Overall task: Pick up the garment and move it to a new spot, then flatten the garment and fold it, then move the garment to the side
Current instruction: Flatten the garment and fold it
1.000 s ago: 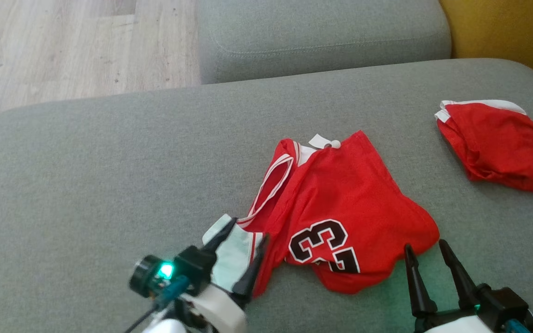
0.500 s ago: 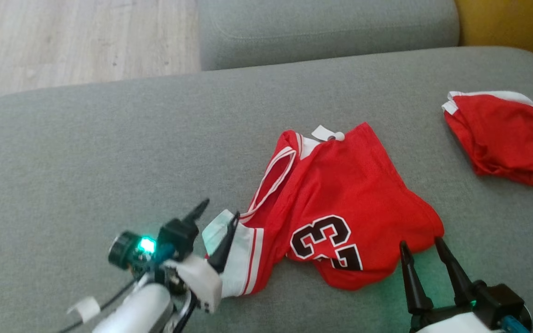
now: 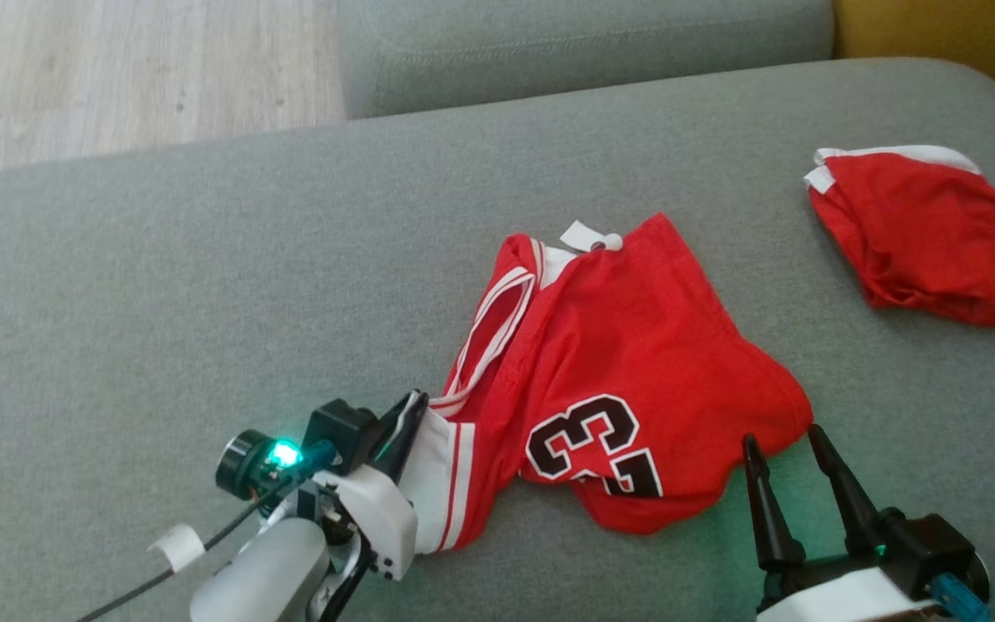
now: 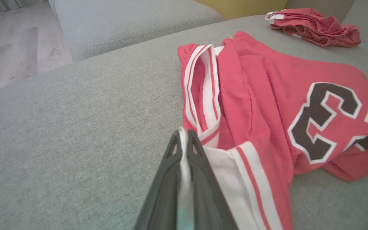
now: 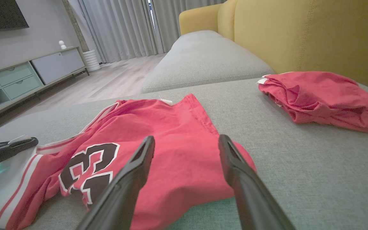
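Red jersey (image 3: 627,345) is seen lying crumpled on the grey sofa cushion (image 3: 204,285), about mid-cushion and toward the robot. Its black number print (image 3: 588,441) is partly tucked under at the near hem. It is not yet flattened; folds are bunched along the striped armhole (image 4: 203,89).

Left pincer (image 4: 184,135) is found pressed together on the white-banded edge (image 4: 235,166) at the jersey's near-left corner. A sliver of white cloth is visible between the fingers. A corner hold is judged useful here: the cloth should trail open when carried rather than ball up.

Right pincer (image 3: 780,434) is held spread and empty, its tips just beside the near-right hem. Whether the fabric is touched cannot be told. It is judged to be staged for a second corner, so the jersey could be tensioned between two holds.

A second red garment (image 3: 921,233) is noted bundled at the far right, well apart, probably a piece already set aside.

Step judged: pick-up grip made on one side, lift not yet made.
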Tool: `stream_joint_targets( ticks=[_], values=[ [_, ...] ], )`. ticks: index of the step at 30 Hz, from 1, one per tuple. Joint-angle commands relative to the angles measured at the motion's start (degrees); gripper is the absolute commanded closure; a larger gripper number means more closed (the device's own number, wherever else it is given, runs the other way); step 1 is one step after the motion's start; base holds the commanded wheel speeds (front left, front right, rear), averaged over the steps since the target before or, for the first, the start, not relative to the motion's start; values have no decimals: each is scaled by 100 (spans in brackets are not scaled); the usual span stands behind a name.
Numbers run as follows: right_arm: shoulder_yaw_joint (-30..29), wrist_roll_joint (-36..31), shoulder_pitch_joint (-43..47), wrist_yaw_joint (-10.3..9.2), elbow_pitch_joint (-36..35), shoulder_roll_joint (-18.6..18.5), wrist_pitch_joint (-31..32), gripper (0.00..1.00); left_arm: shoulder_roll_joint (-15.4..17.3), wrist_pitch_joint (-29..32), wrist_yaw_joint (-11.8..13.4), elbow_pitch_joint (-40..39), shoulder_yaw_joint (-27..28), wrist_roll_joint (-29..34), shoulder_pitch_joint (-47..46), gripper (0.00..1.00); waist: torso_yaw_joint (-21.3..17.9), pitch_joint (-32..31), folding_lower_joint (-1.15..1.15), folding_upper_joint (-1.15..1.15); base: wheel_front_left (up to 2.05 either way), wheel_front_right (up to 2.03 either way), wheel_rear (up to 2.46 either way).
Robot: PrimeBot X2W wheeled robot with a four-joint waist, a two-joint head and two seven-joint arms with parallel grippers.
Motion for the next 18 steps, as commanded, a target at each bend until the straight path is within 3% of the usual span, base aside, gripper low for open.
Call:
stream_joint_targets(
  ticks=[1, 6, 12, 18],
  values=[
    [124, -8, -163, -4, -132, -33, -63, 0, 62, -118, -18, -101, 143, -20, -283, 100, -32, -84, -1, 0, 0, 0, 0],
    [142, 23, -93, -4, -114, -33, -63, 0, 70, -207, 24, -337, 53, 81, -281, 100, -96, -272, -1, 0, 0, 0, 0],
    [237, 47, -106, -4, -120, -33, -63, 0, 141, -376, 276, -974, -12, 497, -682, 100, -314, -404, -1, 0, 0, 0, 0],
    [301, 60, -100, -4, -94, -33, -63, 0, -165, -646, 491, -1297, -132, 856, -1079, 100, -586, -443, -1, 0, 0, 0, 0]
  ],
)
